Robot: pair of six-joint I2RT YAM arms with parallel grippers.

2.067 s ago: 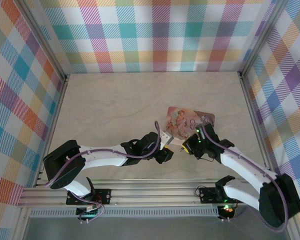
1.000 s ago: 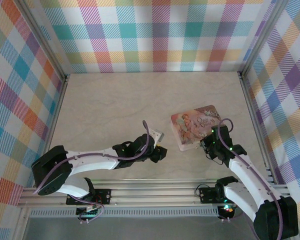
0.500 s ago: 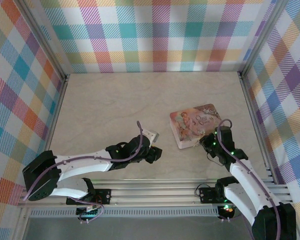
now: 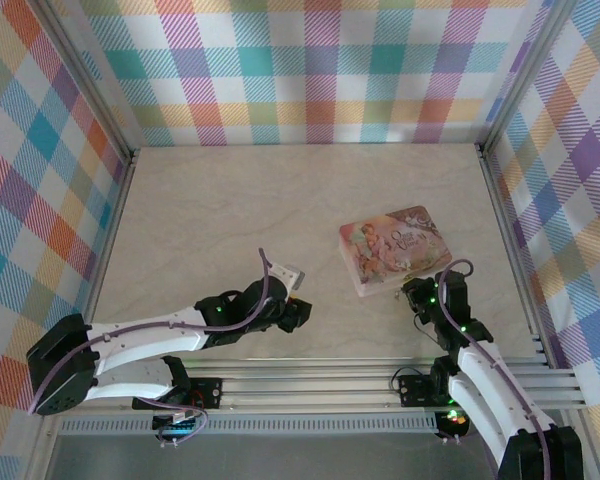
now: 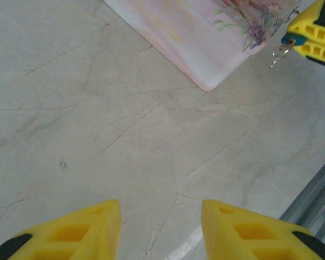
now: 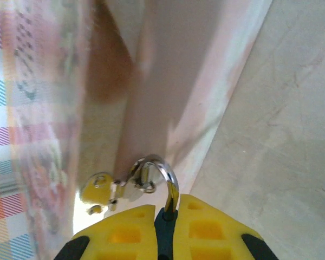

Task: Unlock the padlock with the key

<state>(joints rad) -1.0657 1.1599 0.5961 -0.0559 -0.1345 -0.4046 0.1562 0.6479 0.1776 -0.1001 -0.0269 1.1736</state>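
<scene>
Padlock [image 6: 175, 187] pinched in right gripper [image 6: 165, 208], by the near corner of the pink box [image 6: 151, 81].
Right fingers pressed together on the blue body, shackle poking past the tips, key [image 6: 97, 187] dangling off it on a small ring. Left gripper [image 5: 160, 208] spread, empty, over bare table [image 5: 97, 108], well apart from padlock and key.

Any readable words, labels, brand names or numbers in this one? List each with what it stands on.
On the pink picture-printed rectangular box: what looks like ornate script on the lid, too small and blurred to read.
Nothing else legible: no other words, numbers or signs can be made out.
</scene>
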